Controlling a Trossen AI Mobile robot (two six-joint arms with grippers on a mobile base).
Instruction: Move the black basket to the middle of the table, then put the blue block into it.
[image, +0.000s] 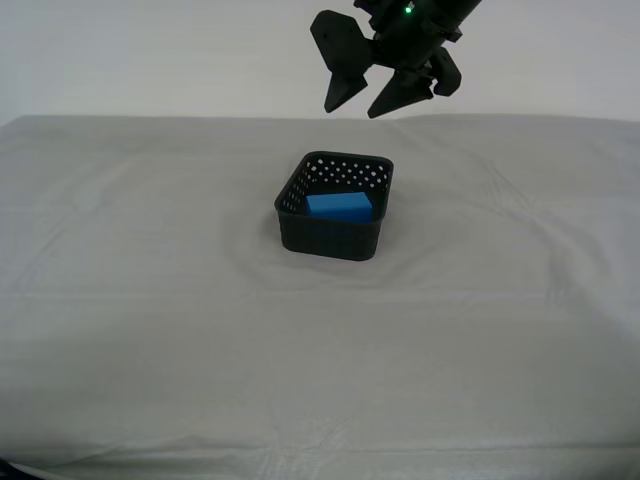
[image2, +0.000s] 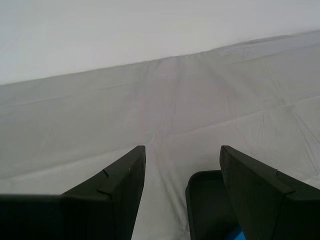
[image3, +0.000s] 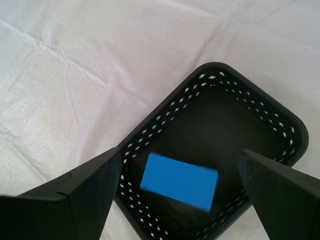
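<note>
table (image: 150, 330): I see pale grey-white cloth, matt, wrinkled and creased.
black basket (image: 330, 235): looks like matt black plastic, sides pierced with rows of round holes.
blue block (image: 339, 205): smooth, plain bright blue faces.
my first gripper (image3: 180, 165): matt black fingers, plastic-looking.

My first gripper (image3: 180, 180) hangs above the black basket (image3: 260, 107) with its jaws spread wide and nothing between them. The blue block (image3: 179, 181) is tilted inside the basket, close to one holed side wall. Wrinkled table (image3: 75, 75) cloth surrounds the basket.
</note>
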